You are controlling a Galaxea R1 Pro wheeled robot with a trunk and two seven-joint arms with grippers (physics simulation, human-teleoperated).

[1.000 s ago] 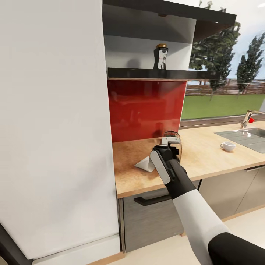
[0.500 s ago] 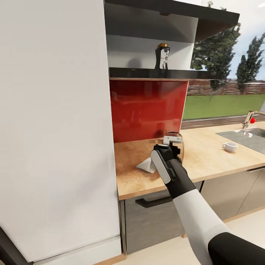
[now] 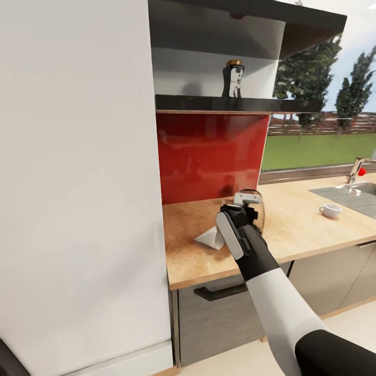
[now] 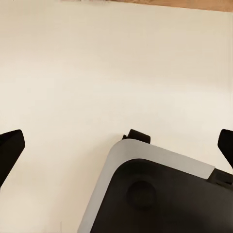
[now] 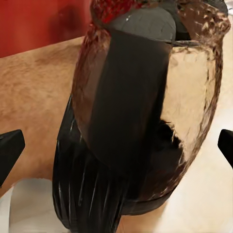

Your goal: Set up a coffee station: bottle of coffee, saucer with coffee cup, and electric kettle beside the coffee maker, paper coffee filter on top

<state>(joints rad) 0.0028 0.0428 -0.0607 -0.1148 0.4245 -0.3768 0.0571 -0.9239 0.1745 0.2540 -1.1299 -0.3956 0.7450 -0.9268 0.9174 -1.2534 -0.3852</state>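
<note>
The dark translucent electric kettle [image 3: 258, 213] stands on the beige countertop [image 3: 303, 230] below the red backsplash. My right gripper [image 3: 245, 205] is open right at it, and the kettle's black handle [image 5: 126, 121] sits between the spread fingertips [image 5: 9, 150] without being touched. A white paper coffee filter [image 3: 210, 238] lies on the counter just left of that gripper. The bottle of coffee [image 3: 233, 78] stands on the dark kitchen shelf [image 3: 235, 103] above. A white coffee cup [image 3: 330, 210] sits farther right. My left gripper [image 4: 116, 145] is open over pale floor. The coffee maker and saucer are out of view.
A tall white cabinet [image 3: 78, 183] fills the left and ends at the counter's left edge. A steel sink [image 3: 355, 194] with a tap [image 3: 357, 168] is at the far right. Grey drawers [image 3: 219, 308] sit under the counter. Part of my base [image 4: 155, 199] shows below the left gripper.
The head camera has shifted slightly, so the whole scene sits a little to the right. My right gripper stays open at the kettle; nothing on the counter or shelf has moved.
</note>
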